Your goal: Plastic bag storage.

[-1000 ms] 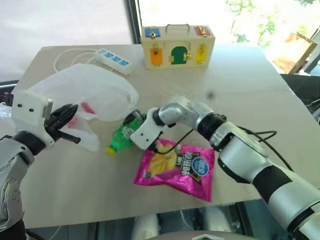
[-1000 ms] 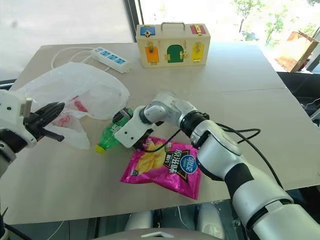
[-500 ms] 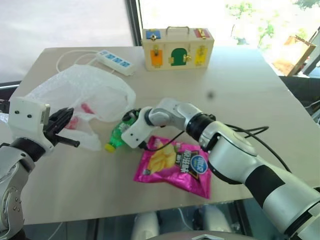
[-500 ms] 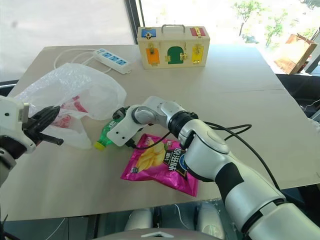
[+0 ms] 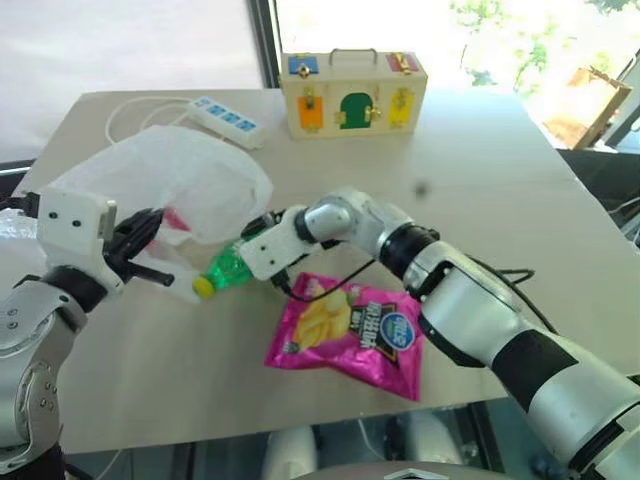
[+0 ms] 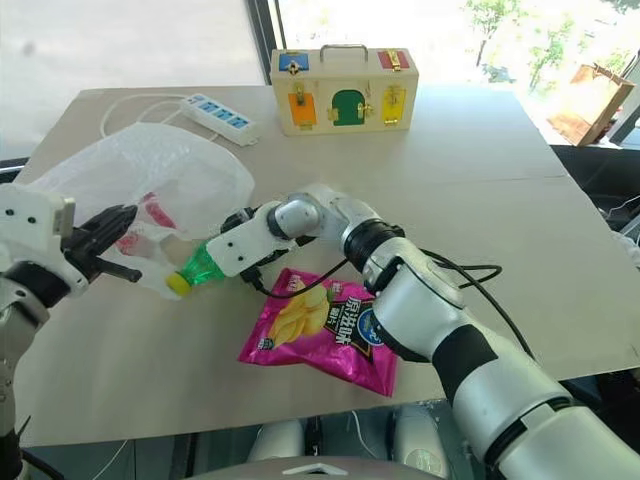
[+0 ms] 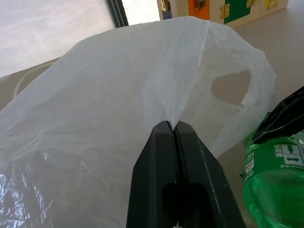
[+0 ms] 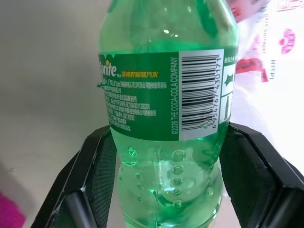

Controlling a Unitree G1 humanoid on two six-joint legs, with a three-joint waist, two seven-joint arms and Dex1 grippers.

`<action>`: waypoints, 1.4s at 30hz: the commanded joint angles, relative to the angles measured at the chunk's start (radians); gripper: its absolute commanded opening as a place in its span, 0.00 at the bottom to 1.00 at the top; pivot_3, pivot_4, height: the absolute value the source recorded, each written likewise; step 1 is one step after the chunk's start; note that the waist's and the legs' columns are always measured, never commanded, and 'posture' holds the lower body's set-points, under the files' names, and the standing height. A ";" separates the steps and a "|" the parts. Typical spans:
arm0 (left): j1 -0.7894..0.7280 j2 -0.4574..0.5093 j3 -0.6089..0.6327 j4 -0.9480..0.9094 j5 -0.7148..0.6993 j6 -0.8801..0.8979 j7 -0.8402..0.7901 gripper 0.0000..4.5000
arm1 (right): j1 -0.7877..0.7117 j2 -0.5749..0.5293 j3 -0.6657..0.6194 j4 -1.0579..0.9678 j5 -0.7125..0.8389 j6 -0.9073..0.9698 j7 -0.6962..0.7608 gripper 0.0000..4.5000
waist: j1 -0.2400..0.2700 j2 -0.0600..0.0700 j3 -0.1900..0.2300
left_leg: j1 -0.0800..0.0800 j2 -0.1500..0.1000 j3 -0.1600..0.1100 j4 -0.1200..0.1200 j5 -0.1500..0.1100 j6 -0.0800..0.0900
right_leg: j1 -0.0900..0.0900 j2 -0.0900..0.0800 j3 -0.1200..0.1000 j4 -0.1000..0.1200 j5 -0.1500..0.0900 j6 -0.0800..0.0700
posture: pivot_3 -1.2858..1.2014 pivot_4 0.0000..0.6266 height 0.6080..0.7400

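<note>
Near the worktop's left edge, the thin, limp, near-weightless plastic bag (image 5: 175, 185) is pinched at its rim by the left end effector (image 7: 175, 130), a sensible hold, while the right end effector (image 8: 164, 156) clamps a green Sprite bottle (image 5: 228, 267).

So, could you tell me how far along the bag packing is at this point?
Done: the left end effector is shut on the plastic bag, pinching its edge. In hand: the right end effector grips the green bottle, cap toward the bag. Left: the bottle isn't inside yet, and the pink chips packet lies on the table.
</note>
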 commanded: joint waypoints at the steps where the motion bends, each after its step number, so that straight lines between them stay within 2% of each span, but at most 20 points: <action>1: -0.059 0.008 -0.048 0.026 -0.004 -0.035 0.002 0.00 | 0.055 -0.118 -0.109 -0.186 0.168 0.060 0.211 0.59 | 0.011 0.000 0.000 | -0.001 0.000 -0.001 0.000 0.000 0.000 | 0.000 0.000 0.000 -0.001 0.000 0.000 | 0.52 0.24 1.00; 6: -0.183 -0.011 -0.162 0.080 -0.016 -0.053 0.000 0.00 | 0.189 -0.251 -0.161 -0.464 0.251 0.241 0.301 0.59 | 0.005 -0.003 -0.001 | -0.001 0.000 0.001 0.000 0.000 0.000 | 0.000 0.000 0.001 -0.002 0.000 0.000 | 0.52 0.24 1.00; 11: -0.367 -0.109 -0.345 0.145 -0.022 -0.074 0.004 0.00 | 0.308 -0.407 -0.230 -0.712 0.252 0.413 0.251 0.59 | 0.005 -0.003 -0.001 | -0.001 0.000 0.001 0.001 0.000 0.000 | 0.000 0.001 0.001 -0.001 0.000 0.000 | 0.52 0.24 1.00; 16: -0.497 -0.222 -0.490 0.189 -0.025 -0.094 -0.003 0.00 | 0.386 -0.536 -0.295 -0.875 0.250 0.558 0.214 0.59 | 0.016 -0.004 -0.001 | -0.001 0.000 0.002 0.001 0.000 0.000 | 0.000 0.001 0.001 -0.002 0.000 0.000 | 0.52 0.24 1.00; 18: -0.525 -0.253 -0.516 0.190 -0.039 -0.091 -0.010 0.00 | 0.400 -0.587 -0.326 -0.917 0.238 0.618 0.188 0.59 | 0.023 -0.003 -0.001 | -0.001 0.000 0.003 0.001 0.000 0.000 | 0.000 0.001 0.001 -0.002 0.000 0.000 | 0.52 0.24 1.00; 23: -0.533 -0.291 -0.470 0.155 -0.136 -0.044 -0.004 0.00 | 0.414 -0.655 -0.304 -0.964 0.174 0.688 0.120 0.59 | 0.019 -0.003 0.000 | -0.001 0.000 0.005 0.002 0.000 0.000 | -0.002 0.001 0.003 -0.003 0.000 0.000 | 0.52 0.24 1.00; 25: -0.540 -0.315 -0.445 0.123 -0.223 -0.003 0.005 0.00 | 0.399 -0.641 -0.264 -0.966 0.128 0.697 0.087 0.59 | 0.018 -0.003 0.000 | 0.000 0.000 0.005 0.001 0.000 0.000 | -0.002 0.001 0.004 -0.003 0.000 0.000 | 0.52 0.24 1.00; 28: -0.541 -0.346 -0.445 0.100 -0.295 0.029 0.021 0.00 | 0.335 -0.556 -0.214 -0.954 0.077 0.708 0.025 0.59 | 0.012 -0.003 0.000 | 0.000 0.000 0.005 0.001 0.000 0.000 | -0.003 0.001 0.004 -0.003 0.000 0.000 | 0.52 0.24 1.00; 32: -0.567 -0.427 -0.526 0.145 -0.274 0.008 0.051 0.00 | 0.277 -0.486 -0.123 -0.894 0.001 0.640 -0.018 0.59 | 0.008 -0.003 0.000 | 0.000 0.000 0.005 0.002 0.000 0.000 | -0.002 0.001 0.004 -0.003 0.000 0.000 | 0.52 0.24 1.00; 34: -0.596 -0.480 -0.570 0.175 -0.256 -0.011 0.062 0.00 | 0.255 -0.437 -0.089 -0.862 -0.006 0.586 -0.041 0.59 | 0.024 -0.003 0.000 | 0.000 -0.001 0.004 0.002 0.000 0.000 | -0.001 0.001 0.004 -0.003 0.000 0.000 | 0.52 0.24 1.00; 39: -0.585 -0.528 -0.585 0.204 -0.225 -0.043 0.086 0.00 | 0.232 -0.328 -0.139 -0.828 0.092 0.513 -0.065 0.59 | 0.022 -0.003 0.000 | -0.001 -0.001 0.003 0.002 0.000 0.000 | 0.000 0.001 0.002 -0.006 0.000 0.001 | 0.52 0.24 1.00; 41: -0.553 -0.517 -0.558 0.198 -0.221 -0.053 0.096 0.00 | 0.253 -0.325 -0.154 -0.835 0.136 0.548 -0.017 0.82 | 0.019 -0.003 0.000 | -0.001 -0.001 0.002 0.002 0.000 0.000 | 0.000 0.001 0.002 -0.006 0.000 0.000 | 0.52 0.24 1.00; 42: -0.537 -0.509 -0.543 0.194 -0.224 -0.057 0.101 0.00 | 0.265 -0.329 -0.156 -0.841 0.150 0.559 0.002 0.89 | 0.019 -0.003 0.000 | -0.001 -0.001 0.002 0.001 0.000 0.000 | 0.000 0.001 0.002 -0.007 0.000 0.000 | 0.52 0.24 1.00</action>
